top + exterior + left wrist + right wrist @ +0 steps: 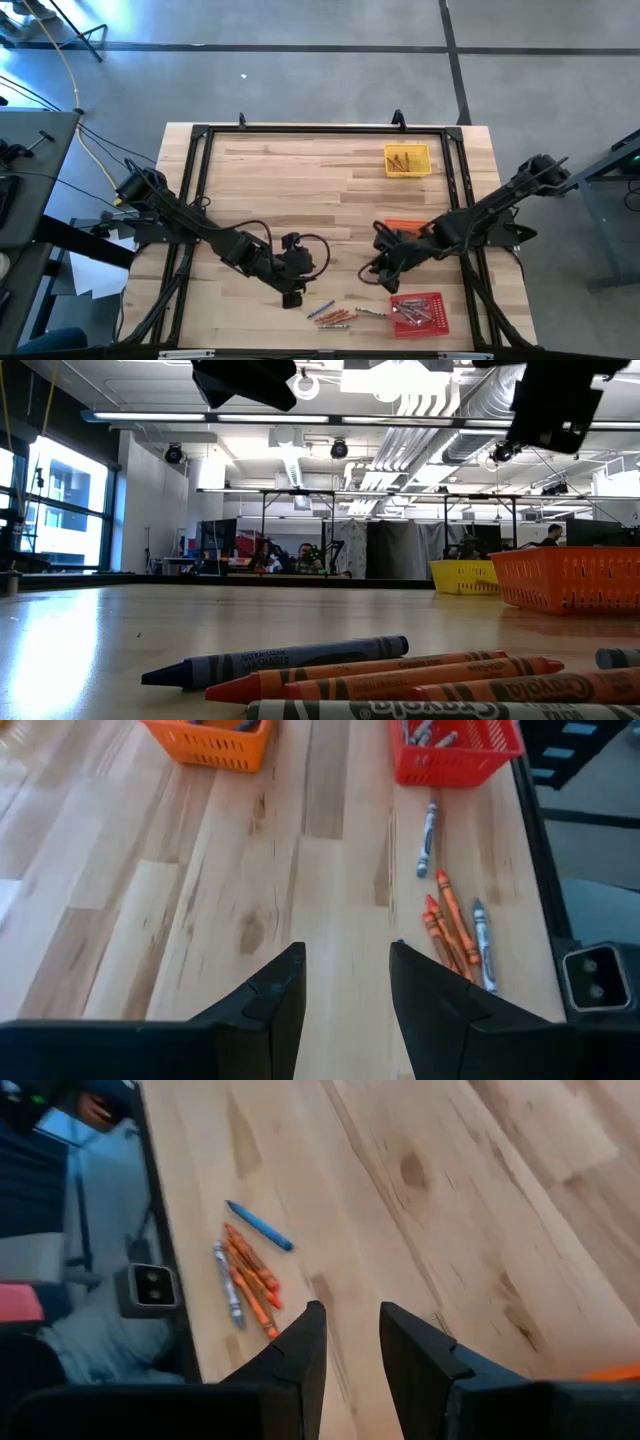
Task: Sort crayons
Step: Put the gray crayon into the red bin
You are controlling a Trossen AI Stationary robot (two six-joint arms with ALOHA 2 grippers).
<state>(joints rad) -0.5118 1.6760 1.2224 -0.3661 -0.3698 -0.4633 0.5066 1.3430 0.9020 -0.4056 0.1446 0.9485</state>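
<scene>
Loose crayons (333,316) lie in a small cluster on the bare wood near the front edge of the table (300,190), between the two grippers and just left of the red tray (437,322). They are thin paper-wrapped sticks with pointed tips. The low view shows printed labels on the wrappers. In the right wrist view five can be counted: one blue crayon (260,1226) lying apart from the others at an angle, one grey crayon (228,1285) and three orange or reddish ones (250,1280) packed side by side. The left wrist view shows a further grey crayon (429,824) lying alone nearer the red tray.

Three square mesh trays are on the table. The red tray holds a heap of crayons, mostly grey; their number cannot be told. The yellow tray (427,168), toward the far right of the table, holds a few orange or reddish sticks. The orange tray (398,224) is largely covered by the right arm in the high view.

The left gripper (292,297) hangs above the table just left of the loose cluster, fingers spread, holding nothing. The right gripper (370,283) hangs above the wood beside the orange tray, fingers parted with a gap between them, nothing in them.
</scene>
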